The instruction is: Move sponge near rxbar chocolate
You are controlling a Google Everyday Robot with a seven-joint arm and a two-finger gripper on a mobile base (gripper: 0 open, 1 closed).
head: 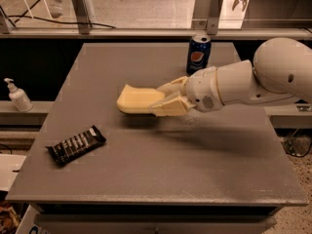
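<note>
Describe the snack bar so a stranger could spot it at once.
On the grey table, look at the front left corner, left of the gripper holding the sponge. The rxbar chocolate lies flat there, slim and black-wrapped, unlike the upright blue Pepsi can.
</note>
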